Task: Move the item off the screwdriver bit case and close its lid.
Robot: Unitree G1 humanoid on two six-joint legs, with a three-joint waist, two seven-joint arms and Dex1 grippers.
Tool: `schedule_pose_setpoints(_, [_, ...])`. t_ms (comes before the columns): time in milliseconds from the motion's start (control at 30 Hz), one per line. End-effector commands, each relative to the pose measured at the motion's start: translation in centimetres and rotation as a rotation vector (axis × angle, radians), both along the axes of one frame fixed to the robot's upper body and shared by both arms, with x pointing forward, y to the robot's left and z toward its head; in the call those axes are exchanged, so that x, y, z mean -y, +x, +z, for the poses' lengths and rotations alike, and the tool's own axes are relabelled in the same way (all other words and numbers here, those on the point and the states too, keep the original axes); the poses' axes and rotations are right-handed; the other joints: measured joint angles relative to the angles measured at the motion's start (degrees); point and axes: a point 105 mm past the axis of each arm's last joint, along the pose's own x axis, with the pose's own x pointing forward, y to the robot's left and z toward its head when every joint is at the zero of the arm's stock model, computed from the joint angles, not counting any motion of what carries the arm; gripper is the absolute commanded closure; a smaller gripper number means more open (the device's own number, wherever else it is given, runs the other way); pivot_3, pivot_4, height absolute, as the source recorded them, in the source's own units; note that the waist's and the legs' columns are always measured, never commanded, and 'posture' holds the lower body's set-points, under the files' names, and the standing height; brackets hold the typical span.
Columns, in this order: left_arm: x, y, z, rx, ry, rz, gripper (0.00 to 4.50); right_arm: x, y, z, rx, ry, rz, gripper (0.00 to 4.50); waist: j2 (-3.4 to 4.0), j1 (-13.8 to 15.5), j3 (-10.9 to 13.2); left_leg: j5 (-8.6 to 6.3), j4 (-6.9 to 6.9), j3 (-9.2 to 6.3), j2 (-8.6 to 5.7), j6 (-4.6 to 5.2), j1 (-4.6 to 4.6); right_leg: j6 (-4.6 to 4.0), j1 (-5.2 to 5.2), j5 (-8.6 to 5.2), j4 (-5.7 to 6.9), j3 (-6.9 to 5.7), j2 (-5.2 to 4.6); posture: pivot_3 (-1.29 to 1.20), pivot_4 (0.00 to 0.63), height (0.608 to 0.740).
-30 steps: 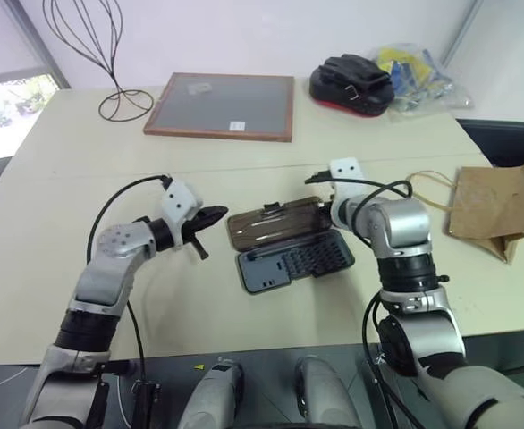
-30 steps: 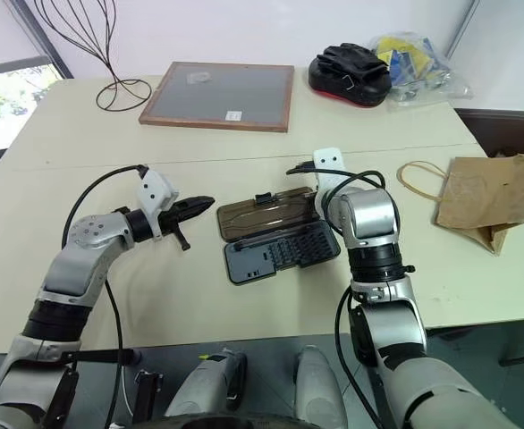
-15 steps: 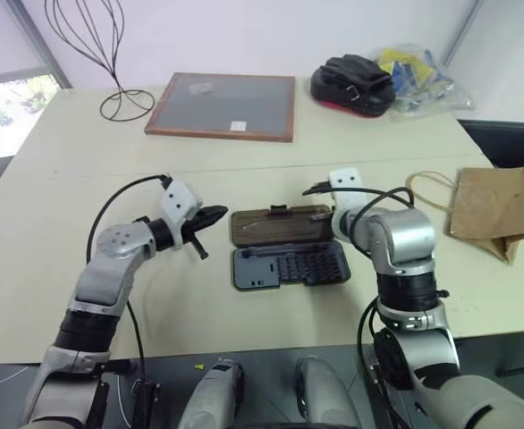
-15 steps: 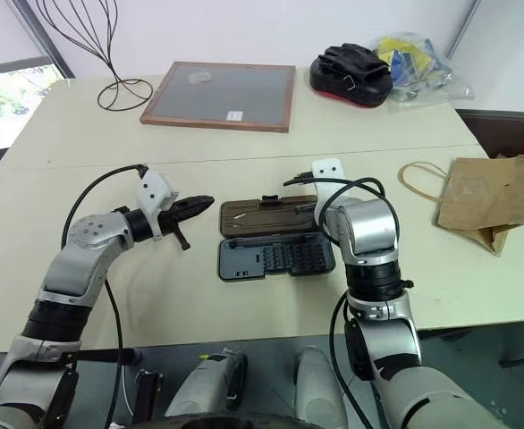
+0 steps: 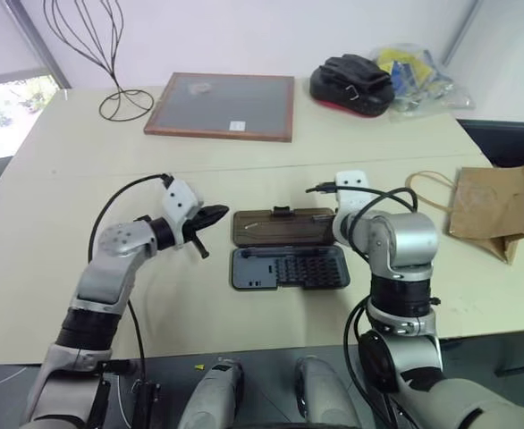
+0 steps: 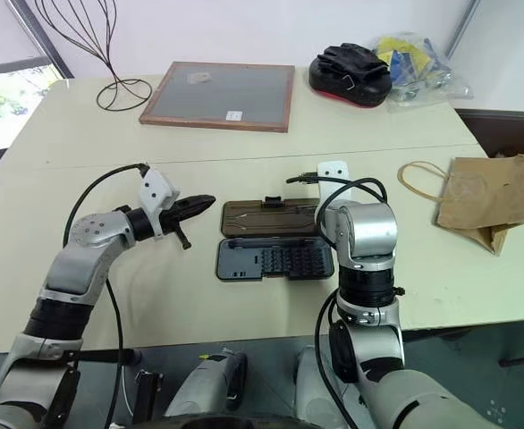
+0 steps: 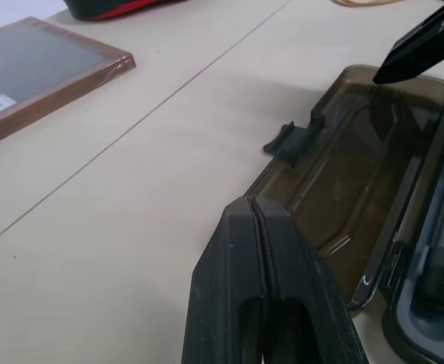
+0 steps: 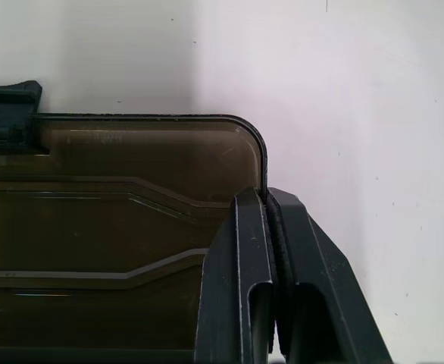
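- Lying open on the table [image 5: 56, 179], the screwdriver bit case [image 5: 289, 267] has its grey tray of bits on the near side and the lid [image 5: 283, 225] folded flat back on the far side, latch tab pointing away from the tray
- The brown paper bag [image 5: 496, 206] lies off the case, well apart to its right near the table's right edge, its string handle looped toward the case
- The right gripper [image 8: 267, 199] is above the right-hand end of the case, pointing steeply down; its two black fingers are closed on the lid's thin right edge, their tips right at the lid's rounded right corner
- The left gripper [image 5: 214, 215] hangs just left of the case, beside the lid's left end and clear of it; its fingers are closed flat against each other and hold nothing
- Beyond the case, toward the far edge, lies a wooden-framed grey board [image 5: 223, 105]
- Right of the board sits a black-and-red pouch [image 5: 351, 84], with a clear plastic bag [image 5: 418, 76] of coloured bits beside it
- Left of the board stands a wire stand [image 5: 101, 58]
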Motion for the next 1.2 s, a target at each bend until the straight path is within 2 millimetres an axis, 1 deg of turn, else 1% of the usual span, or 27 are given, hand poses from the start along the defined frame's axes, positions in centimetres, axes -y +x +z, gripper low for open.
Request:
schedule_pose_setpoints(33, [0.2,0.1,1.1,0.047,-0.004,-0.015,4.50,-0.8,-0.2,0.9,0.045,0.015,0.026,4.47,0.00,-0.08,0.00,0.00,0.00,0.00,0.00,0.00,0.00,0.00,-0.01,0.00,0.00,0.00,0.00,0.00,0.150,0.734])
schedule_pose_setpoints(233, [0.0,0.0,1.2,0.050,-0.003,-0.009,4.50,-1.9,-0.5,0.5,0.034,0.029,0.065,4.47,0.00,-0.09,0.00,0.00,-0.01,0.00,0.00,0.00,0.00,0.00,-0.02,0.00,0.01,0.00,0.00,0.00,0.150,0.734])
schedule_pose_setpoints(467, [-0.2,0.0,1.2,0.052,-0.001,0.000,4.50,-2.5,-0.6,0.3,0.025,0.034,0.096,4.47,0.00,-0.10,0.00,0.00,-0.01,0.00,0.00,0.00,0.00,0.00,-0.02,0.00,0.01,0.00,0.00,0.00,0.150,0.734])
schedule_pose_setpoints(700, [-0.3,0.0,1.2,0.055,-0.002,0.005,4.50,-2.9,-0.5,0.4,0.022,0.039,0.116,4.47,0.00,-0.10,0.00,0.00,-0.01,0.00,0.00,-0.01,0.00,0.00,-0.02,0.00,0.01,0.00,0.00,0.00,0.150,0.734])
schedule_pose_setpoints(867, [-0.2,-0.1,1.2,0.055,-0.003,0.005,4.50,-2.8,-0.6,0.1,0.011,0.095,0.082,4.47,0.00,-0.14,0.00,0.00,-0.02,0.00,0.01,-0.01,0.01,0.00,-0.02,0.00,0.01,0.00,0.01,0.00,0.150,0.734])
schedule_pose_setpoints(967, [-0.2,0.0,1.2,0.056,-0.004,0.003,4.50,-2.7,-0.5,0.1,0.010,0.089,0.084,3.65,0.01,-0.11,0.01,0.00,-0.02,0.00,0.01,-0.01,0.00,0.00,-0.02,0.00,0.01,0.00,0.01,0.00,0.150,0.734])
schedule_pose_setpoints(1033, [-0.1,0.0,1.3,0.056,-0.005,0.001,4.50,-2.6,-0.5,0.3,0.019,0.081,0.093,2.72,0.01,-0.07,0.01,0.00,-0.02,0.00,0.01,-0.01,0.00,0.00,-0.03,0.00,0.01,0.00,0.01,0.00,0.150,0.734])
schedule_pose_setpoints(1133, [0.0,0.0,1.2,0.055,-0.006,-0.003,4.50,-2.4,-0.4,0.8,0.035,0.067,0.103,1.19,0.01,-0.01,0.01,0.00,-0.01,0.00,0.00,-0.01,0.00,0.00,-0.02,0.00,0.01,0.00,0.00,0.00,0.150,0.734])
schedule_pose_setpoints(1167, [0.0,0.0,1.3,0.055,-0.008,-0.007,4.50,-2.2,-0.3,1.0,0.043,0.060,0.106,0.62,0.01,-0.01,0.01,0.00,-0.01,0.00,0.00,-0.01,0.00,0.00,-0.02,0.00,0.01,0.00,0.00,0.00,0.150,0.734])
schedule_pose_setpoints(1200, [0.1,0.0,1.3,0.054,-0.008,-0.009,4.50,-2.1,-0.3,1.2,0.049,0.055,0.109,0.17,0.01,-0.01,0.01,0.00,-0.01,0.00,0.00,-0.01,0.00,0.00,-0.02,0.00,0.01,0.00,0.00,0.00,0.150,0.734])
